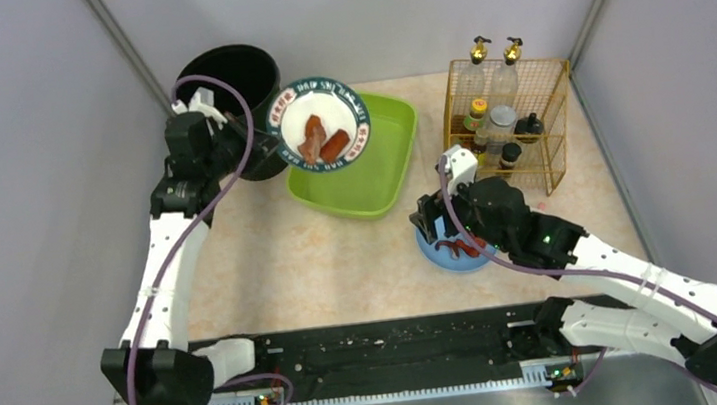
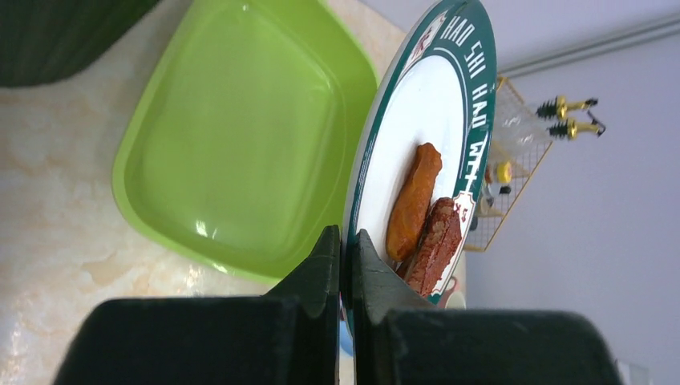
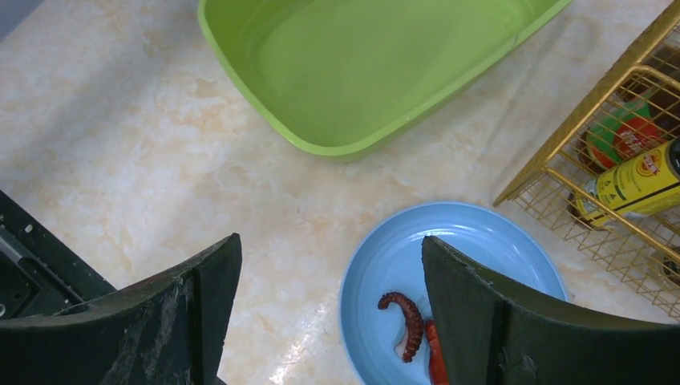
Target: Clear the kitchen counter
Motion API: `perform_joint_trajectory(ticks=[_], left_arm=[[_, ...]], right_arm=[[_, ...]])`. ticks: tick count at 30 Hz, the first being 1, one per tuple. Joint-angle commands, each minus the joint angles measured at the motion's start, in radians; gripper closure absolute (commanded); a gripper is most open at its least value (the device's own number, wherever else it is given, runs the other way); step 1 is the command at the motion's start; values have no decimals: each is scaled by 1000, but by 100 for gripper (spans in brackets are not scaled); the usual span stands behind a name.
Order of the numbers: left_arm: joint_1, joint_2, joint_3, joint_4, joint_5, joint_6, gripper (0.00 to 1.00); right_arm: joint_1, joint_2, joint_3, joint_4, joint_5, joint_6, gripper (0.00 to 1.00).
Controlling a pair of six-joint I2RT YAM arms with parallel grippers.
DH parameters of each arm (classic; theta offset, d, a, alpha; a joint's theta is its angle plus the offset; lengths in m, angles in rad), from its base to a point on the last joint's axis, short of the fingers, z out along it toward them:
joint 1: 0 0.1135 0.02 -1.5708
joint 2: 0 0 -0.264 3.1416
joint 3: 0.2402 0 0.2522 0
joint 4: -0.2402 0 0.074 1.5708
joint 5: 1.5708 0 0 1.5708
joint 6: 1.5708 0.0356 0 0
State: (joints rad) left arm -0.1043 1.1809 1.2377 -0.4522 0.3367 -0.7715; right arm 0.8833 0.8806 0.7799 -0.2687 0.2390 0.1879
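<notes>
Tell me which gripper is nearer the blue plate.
Right. The right gripper hangs open over the blue plate, at its edge. The left gripper is away across the counter, pinching the green-rimmed plate by its rim.

At the black rail [image 1: 400, 351], both arms have white link shells and black joint housings. A purple cable loops along the left arm [image 1: 167, 273] and the right arm [image 1: 633, 266]. The left gripper [image 2: 346, 249] and right gripper [image 3: 329, 257] have thick matte-black fingers, the right's scuffed grey.
</notes>
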Motion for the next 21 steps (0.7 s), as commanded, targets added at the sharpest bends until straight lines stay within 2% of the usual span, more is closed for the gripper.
perform_joint_trajectory(ticks=[1, 11, 21], left_arm=[[54, 76, 165, 112, 35, -56, 100], [181, 244, 400, 153, -15, -162, 100], [266, 383, 592, 103, -149, -141, 100]], right_arm=[[11, 19, 9, 68, -50, 18, 19], [9, 55, -8, 111, -102, 21, 19], [10, 71, -25, 141, -130, 19, 19]])
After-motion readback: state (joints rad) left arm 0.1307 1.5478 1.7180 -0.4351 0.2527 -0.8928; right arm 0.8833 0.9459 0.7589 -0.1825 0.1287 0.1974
